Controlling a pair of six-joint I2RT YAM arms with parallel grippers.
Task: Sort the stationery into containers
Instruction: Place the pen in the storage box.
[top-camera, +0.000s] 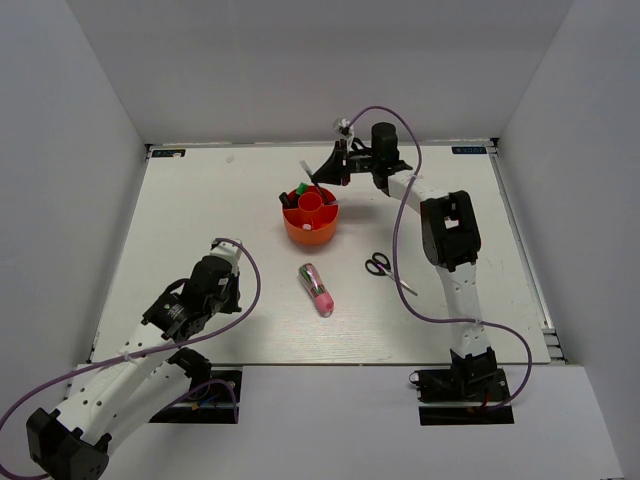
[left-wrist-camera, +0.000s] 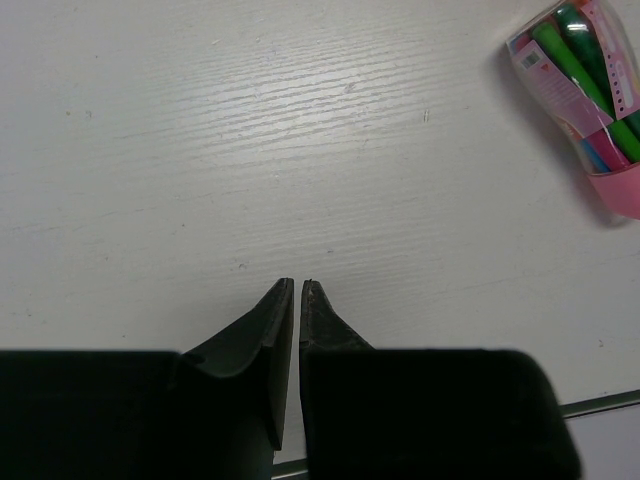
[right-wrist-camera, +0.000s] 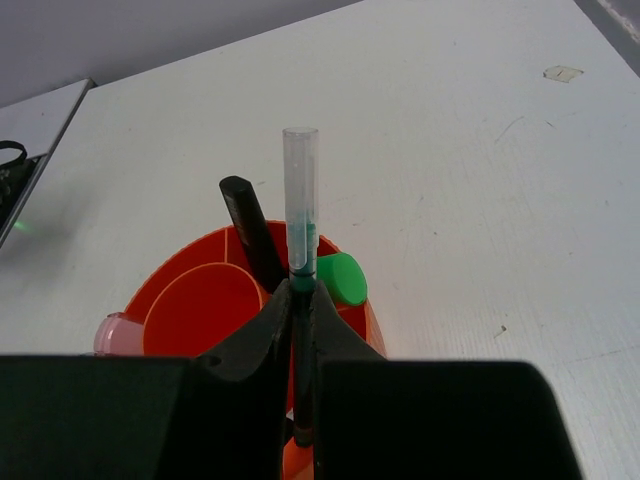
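The round orange-red organiser (top-camera: 310, 222) stands mid-table and also shows in the right wrist view (right-wrist-camera: 200, 300). My right gripper (top-camera: 325, 172) is shut on the thin clear pen (right-wrist-camera: 300, 215) and holds it over the organiser's far rim. A black-capped highlighter (right-wrist-camera: 250, 240) and a green marker (right-wrist-camera: 340, 278) stand in its compartments. The pink-capped clear tube of coloured pens lies on the table in front of the organiser and shows at the top right of the left wrist view (left-wrist-camera: 585, 95). The black-handled scissors (top-camera: 383, 268) lie to its right. My left gripper (left-wrist-camera: 298, 285) is shut and empty above bare table.
White walls enclose the table on three sides. A purple cable (top-camera: 400, 250) from the right arm hangs over the table next to the scissors. A pink item (right-wrist-camera: 110, 335) shows at the organiser's front edge.
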